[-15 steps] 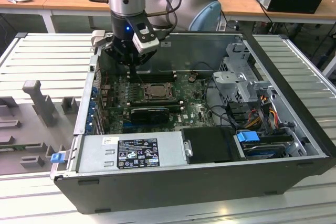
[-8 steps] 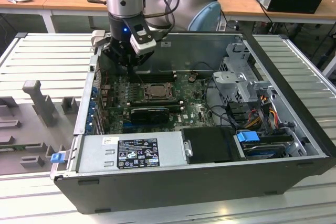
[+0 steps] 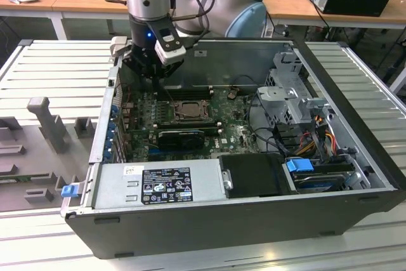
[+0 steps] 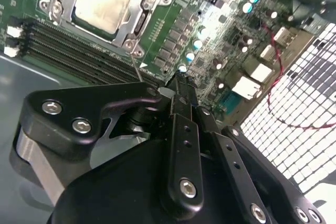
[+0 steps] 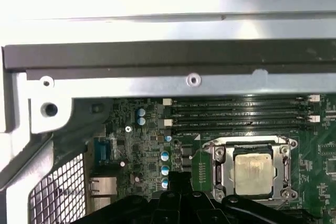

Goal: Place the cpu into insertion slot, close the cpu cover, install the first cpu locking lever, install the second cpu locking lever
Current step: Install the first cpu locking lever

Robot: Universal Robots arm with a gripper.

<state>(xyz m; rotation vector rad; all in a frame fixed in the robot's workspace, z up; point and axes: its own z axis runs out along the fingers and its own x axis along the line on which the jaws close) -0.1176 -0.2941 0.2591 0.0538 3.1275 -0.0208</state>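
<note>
Arm is over the open PC case, which lies flat on the ribbed table. In the exterior view the gripper hangs at 11 o'clock of the case, just inside the far wall, pointing down at the board.

Fingers: together and nothing visible between them, same in both wrist views. Tips hover above the green board and are not touching it as far as I can see.

cpu: already seated in the insertion slot, pale metal top facing up. In the exterior view the cpu is at 4 o'clock from the gripper, near but clearly apart.

cpu cover: lying flat over the socket, with the chip showing through its window. Looks closed.

Locking levers: cannot tell whether they are latched.

Around it:
- black memory slots run just beside the socket, between it and the case's far wall
- power supply at 6 o'clock of the socket, along the near wall
- drive cage at 3 o'clock, cable bundle below it
- grey fixture blocks on the table at 9 o'clock, outside the case
</note>
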